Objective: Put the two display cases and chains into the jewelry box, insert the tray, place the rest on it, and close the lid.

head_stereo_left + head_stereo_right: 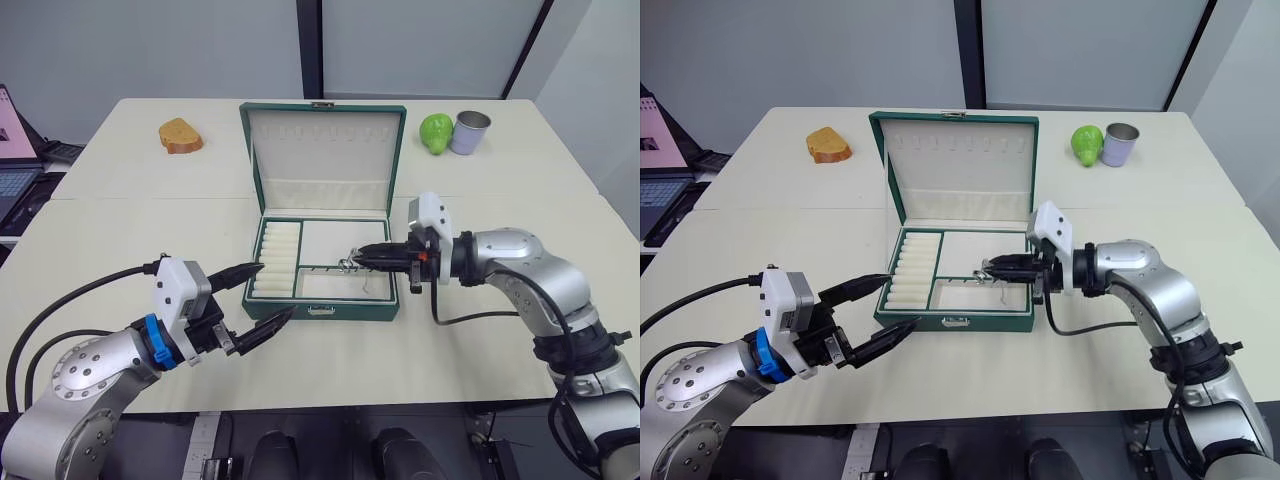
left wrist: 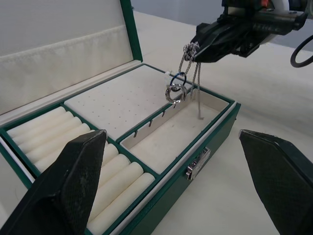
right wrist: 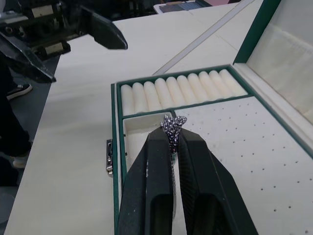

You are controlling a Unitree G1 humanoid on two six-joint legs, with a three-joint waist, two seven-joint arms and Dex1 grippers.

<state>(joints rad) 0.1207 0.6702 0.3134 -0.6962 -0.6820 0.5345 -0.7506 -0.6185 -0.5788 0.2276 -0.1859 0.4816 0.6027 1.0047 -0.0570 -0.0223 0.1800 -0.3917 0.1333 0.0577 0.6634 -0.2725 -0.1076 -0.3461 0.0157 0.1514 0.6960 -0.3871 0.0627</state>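
The dark green jewelry box (image 1: 322,310) stands open at mid-table, its lid (image 1: 322,150) upright behind. The tray (image 1: 340,243) sits inside it, with ring rolls (image 1: 275,260) on the left and a dotted cream pad beside them. My right gripper (image 1: 362,257) is shut on a bunch of silver chains (image 2: 188,73) with small rings, dangling over the tray's front compartment (image 2: 166,142). My left gripper (image 1: 277,288) is open and holds nothing, just off the box's front left corner. The display cases are out of view.
A slice of bread (image 1: 180,135) lies at the back left. A green pear (image 1: 436,132) and a metal cup (image 1: 470,131) stand at the back right. A laptop (image 1: 15,170) sits beyond the table's left edge.
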